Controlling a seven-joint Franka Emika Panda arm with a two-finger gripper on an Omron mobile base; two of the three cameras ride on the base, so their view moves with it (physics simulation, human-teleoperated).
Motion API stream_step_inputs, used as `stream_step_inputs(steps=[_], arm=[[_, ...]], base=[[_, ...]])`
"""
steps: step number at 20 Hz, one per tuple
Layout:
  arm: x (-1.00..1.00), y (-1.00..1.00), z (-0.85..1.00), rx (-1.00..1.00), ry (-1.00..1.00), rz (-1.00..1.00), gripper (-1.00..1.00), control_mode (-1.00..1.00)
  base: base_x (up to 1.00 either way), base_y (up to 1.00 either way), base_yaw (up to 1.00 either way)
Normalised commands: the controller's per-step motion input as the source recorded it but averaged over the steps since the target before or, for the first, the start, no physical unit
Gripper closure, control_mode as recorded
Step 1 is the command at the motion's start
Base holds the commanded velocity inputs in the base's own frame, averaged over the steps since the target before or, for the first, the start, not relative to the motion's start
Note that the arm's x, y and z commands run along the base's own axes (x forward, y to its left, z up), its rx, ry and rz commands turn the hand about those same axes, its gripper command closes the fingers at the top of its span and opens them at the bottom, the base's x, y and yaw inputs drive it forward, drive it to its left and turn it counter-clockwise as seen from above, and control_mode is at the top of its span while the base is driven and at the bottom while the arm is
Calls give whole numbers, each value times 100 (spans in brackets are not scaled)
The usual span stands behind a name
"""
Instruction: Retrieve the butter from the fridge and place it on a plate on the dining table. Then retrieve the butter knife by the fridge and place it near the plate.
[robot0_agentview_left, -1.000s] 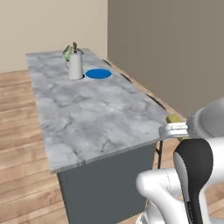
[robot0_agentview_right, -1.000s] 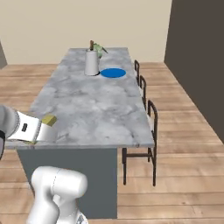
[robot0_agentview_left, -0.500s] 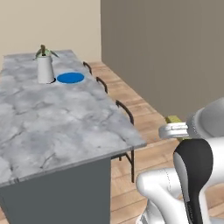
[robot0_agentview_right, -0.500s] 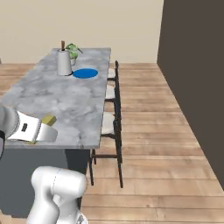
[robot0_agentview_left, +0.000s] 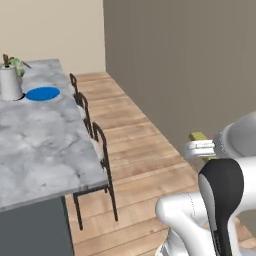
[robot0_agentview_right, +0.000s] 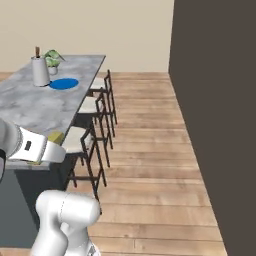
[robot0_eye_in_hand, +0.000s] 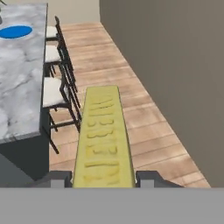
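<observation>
You have one yellow rectangular stick of butter (robot0_eye_in_hand: 103, 139), clamped lengthwise between the two dark fingertips of the gripper (robot0_eye_in_hand: 104, 178); the fingers are closed on its near end, one against each side. From the left base view the butter's tip (robot0_agentview_left: 199, 136) pokes out beyond the white hand, above the wooden floor (robot0_agentview_left: 145, 145) and well to the side of the long grey-white marble dining table (robot0_agentview_left: 35, 140).

On that table you can count one flat round bright blue plate (robot0_agentview_left: 42, 93), lying bare with nothing on it. Just beside it stands one white cylindrical jug (robot0_agentview_right: 40, 71) with a brown stick rising out of its top, and just behind the jug one small green potted plant (robot0_agentview_right: 52, 59).

Along the table's edge you see three black-framed stools with pale seats (robot0_agentview_right: 95, 106), lined up in a row. One dark grey wall (robot0_agentview_right: 215, 115) runs down the opposite side of the floor.
</observation>
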Motion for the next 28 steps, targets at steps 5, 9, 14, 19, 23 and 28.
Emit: stream_step_inputs(steps=[5, 9, 14, 19, 23, 28], arm=[[0, 0, 0, 0, 0, 0, 100, 100], [0, 0, 0, 0, 0, 0, 100, 100], [0, 0, 0, 0, 0, 0, 100, 100], [0, 0, 0, 0, 0, 0, 100, 100], [0, 0, 0, 0, 0, 0, 100, 100], [0, 0, 0, 0, 0, 0, 100, 100]], base=[[65, -100, 3], [96, -93, 11], [100, -60, 20], [100, -2, 36], [100, -4, 56], [100, -70, 58]])
